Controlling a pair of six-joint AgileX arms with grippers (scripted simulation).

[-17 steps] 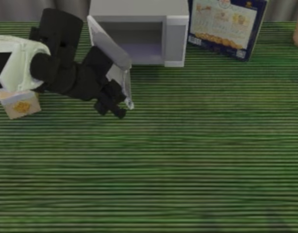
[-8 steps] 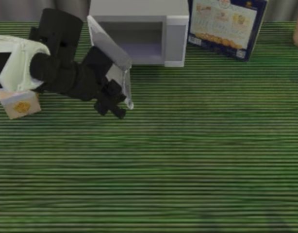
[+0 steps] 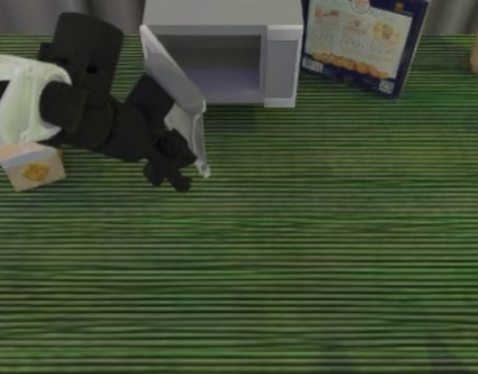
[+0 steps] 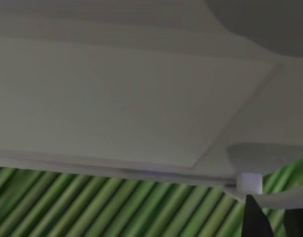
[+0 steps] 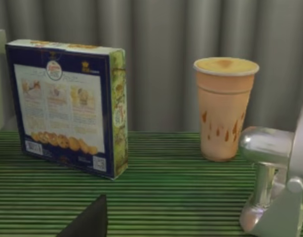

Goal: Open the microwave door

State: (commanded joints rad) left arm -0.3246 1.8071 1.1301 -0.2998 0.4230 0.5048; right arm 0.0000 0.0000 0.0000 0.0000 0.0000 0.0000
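Since a second ago the microwave door (image 3: 175, 87) has swung a little wider and the left gripper (image 3: 177, 165) has drifted slightly left with it, dragging the handle (image 3: 202, 144) along. One microwave (image 3: 223, 47) stands at the far edge of the table (image 3: 301, 257), left of centre, its cavity now exposed; its single door hangs from the left side and angles out toward the near side, well past half open. From the left wrist view the door fills nearly everything as a pale panel (image 4: 117, 103), with the handle's end (image 4: 250, 182) showing and one dark fingertip (image 4: 255, 219) just below it. The gripper appears clenched on the handle (the contact itself is partly hidden by the arm in the top view). I judge this to be the late part of the pulling step: the next move calls for carrying the handle farther left along its arc, keeping the grip square so the bar does not slip out.

Beyond the microwave: one blue carton (image 3: 363, 43) just to its right, one orange cup (image 5: 224, 108) farther right, one silver appliance (image 5: 275, 192) near that cup, and one small box (image 3: 30, 165) at the left beneath the arm. The right arm is parked out of the top view; a dark finger (image 5: 90, 219) shows, its state unclear.
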